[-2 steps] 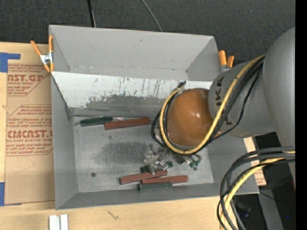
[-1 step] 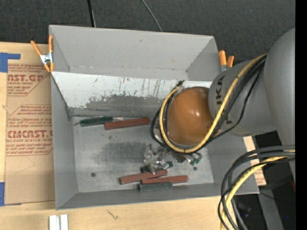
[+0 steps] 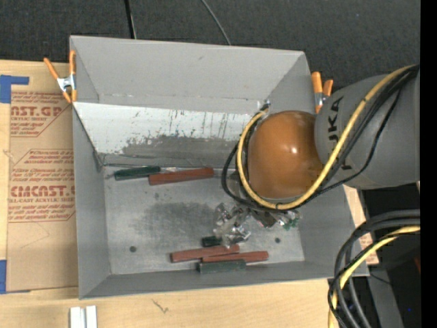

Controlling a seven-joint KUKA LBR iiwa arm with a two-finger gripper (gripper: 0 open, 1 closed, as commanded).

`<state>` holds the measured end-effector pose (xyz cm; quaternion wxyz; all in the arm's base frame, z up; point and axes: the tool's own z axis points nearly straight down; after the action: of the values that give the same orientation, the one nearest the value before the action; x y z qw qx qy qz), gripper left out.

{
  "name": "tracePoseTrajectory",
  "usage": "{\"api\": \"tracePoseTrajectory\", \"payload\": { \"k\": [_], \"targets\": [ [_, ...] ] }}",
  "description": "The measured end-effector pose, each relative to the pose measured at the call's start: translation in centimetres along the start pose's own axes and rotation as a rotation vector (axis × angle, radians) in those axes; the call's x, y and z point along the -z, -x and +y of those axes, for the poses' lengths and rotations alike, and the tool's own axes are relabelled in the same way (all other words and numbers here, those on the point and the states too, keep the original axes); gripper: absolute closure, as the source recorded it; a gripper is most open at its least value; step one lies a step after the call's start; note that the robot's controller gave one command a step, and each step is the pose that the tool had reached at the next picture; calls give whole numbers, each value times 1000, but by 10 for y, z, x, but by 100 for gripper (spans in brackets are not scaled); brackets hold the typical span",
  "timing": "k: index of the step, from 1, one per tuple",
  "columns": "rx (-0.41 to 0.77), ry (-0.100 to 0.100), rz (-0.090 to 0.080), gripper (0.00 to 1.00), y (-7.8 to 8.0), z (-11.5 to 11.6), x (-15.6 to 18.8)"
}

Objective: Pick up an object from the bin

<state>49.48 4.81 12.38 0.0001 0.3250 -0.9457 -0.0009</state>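
Observation:
My gripper (image 3: pixel 232 225) hangs low over the bin floor, right of the middle, under the arm's orange dome. A short dark green piece (image 3: pixel 210 240) lies just to its lower left, close to the metal tips. Below that, two red-brown sticks (image 3: pixel 218 255) lie staggered side by side near the front wall. A dark green stick (image 3: pixel 221 266) lies along them on the near side. Nothing can be made out inside the gripper.
By the back wall lie a dark green stick (image 3: pixel 136 173) and a red-brown stick (image 3: pixel 181 177), end to end. The arm and its dome cover the bin's right part. The middle of the floor's left half is bare scuffed metal.

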Motion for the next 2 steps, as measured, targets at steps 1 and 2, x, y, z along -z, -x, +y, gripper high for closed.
{"api": "tracePoseTrajectory", "payload": {
  "k": [1,2],
  "targets": [
    [-19,0,-1,0,8,11,5],
    [-27,0,0,0,11,15,-11]
  ]
}}
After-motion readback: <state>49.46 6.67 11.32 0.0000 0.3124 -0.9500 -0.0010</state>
